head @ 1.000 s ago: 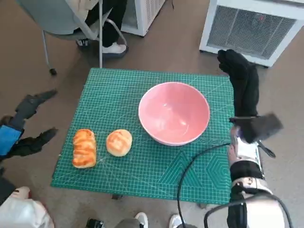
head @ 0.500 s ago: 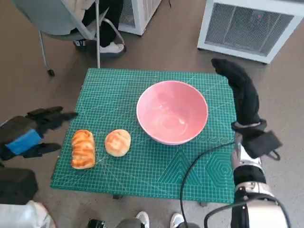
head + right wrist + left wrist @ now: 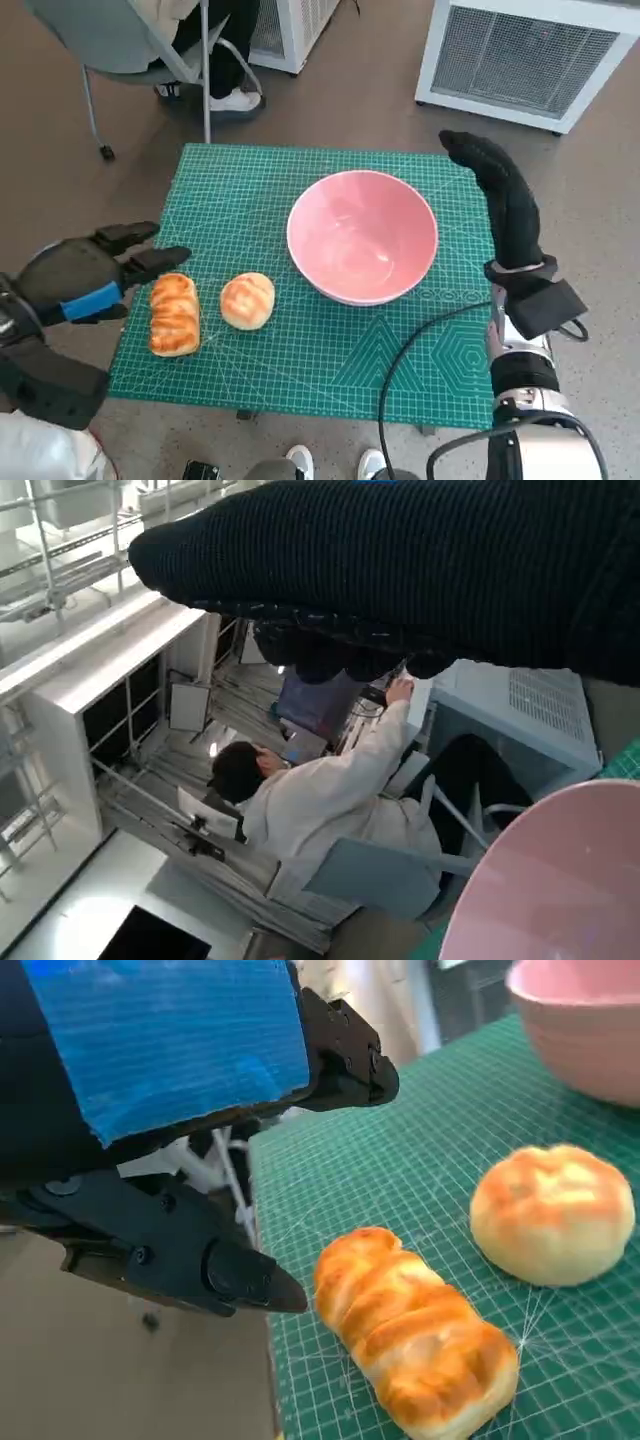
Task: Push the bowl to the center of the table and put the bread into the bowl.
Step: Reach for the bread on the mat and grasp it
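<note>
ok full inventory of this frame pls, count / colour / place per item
bowl: 1, pink, empty, on the mat right of centre
long bread: 1, golden brown, near the mat's left edge
round bun: 1, golden, between long bread and bowl
cutting mat: 1, green, covers the table
white units: 2, on the floor beyond the table
chair: 1, grey, far left, a person seated
cable: 1, black, across the mat's near right
left hand: black, blue tape, fingers spread, beside the long bread
right hand: black glove, at the mat's right edge, beside the bowl
</note>
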Action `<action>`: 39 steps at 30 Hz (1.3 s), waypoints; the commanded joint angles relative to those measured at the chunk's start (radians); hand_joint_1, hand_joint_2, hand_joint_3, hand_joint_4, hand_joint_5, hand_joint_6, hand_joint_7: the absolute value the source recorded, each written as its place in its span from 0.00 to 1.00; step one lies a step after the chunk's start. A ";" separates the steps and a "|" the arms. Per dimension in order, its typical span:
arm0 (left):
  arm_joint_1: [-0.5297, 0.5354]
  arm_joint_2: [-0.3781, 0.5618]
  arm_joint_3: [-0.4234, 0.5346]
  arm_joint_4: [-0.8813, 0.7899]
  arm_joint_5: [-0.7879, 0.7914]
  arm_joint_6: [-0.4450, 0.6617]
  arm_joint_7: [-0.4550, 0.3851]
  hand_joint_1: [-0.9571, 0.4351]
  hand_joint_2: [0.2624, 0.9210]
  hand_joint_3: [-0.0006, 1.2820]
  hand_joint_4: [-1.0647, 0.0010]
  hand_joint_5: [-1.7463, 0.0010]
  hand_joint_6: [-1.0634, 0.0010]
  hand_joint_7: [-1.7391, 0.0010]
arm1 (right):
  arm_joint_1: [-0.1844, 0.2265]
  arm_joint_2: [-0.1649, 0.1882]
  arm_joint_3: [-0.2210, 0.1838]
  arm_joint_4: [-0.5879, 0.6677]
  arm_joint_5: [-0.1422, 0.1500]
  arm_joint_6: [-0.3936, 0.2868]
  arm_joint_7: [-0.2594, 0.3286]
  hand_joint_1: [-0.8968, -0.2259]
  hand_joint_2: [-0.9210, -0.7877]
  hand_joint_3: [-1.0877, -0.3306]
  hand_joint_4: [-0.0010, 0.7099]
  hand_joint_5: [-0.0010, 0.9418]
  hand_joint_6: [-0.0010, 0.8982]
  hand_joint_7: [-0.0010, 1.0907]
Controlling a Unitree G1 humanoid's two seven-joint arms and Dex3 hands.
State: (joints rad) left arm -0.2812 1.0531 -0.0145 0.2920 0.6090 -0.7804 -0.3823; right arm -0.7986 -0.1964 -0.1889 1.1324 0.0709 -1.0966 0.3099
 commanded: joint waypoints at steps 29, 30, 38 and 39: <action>-0.082 -0.018 -0.181 0.139 0.103 -0.034 0.067 0.67 0.76 0.01 0.78 1.00 0.66 1.00 | 0.051 -0.016 -0.006 -0.003 0.025 0.009 0.020 0.38 0.00 0.34 0.44 0.01 0.38 0.04; -0.081 -0.020 -0.186 0.143 0.094 -0.033 0.059 0.68 0.77 0.01 0.78 1.00 0.66 1.00 | 0.052 -0.017 -0.006 -0.003 0.025 0.008 0.019 0.38 0.00 0.34 0.44 0.01 0.38 0.04; -0.088 -0.044 -0.222 0.179 0.062 -0.013 0.008 0.70 0.84 0.02 0.79 1.00 0.67 1.00 | 0.059 -0.022 -0.006 -0.004 0.020 0.008 0.011 0.40 0.00 0.34 0.44 0.00 0.38 0.04; -0.089 -0.047 -0.226 0.186 0.064 -0.014 0.010 0.70 0.84 0.02 0.78 1.00 0.67 1.00 | 0.060 -0.023 -0.005 -0.004 0.019 0.007 0.010 0.40 0.00 0.34 0.44 0.00 0.38 0.04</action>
State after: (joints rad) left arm -0.3622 1.0158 -0.2258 0.4607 0.6882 -0.7971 -0.3616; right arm -0.7659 -0.2117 -0.1942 1.1197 0.0934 -1.0961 0.3258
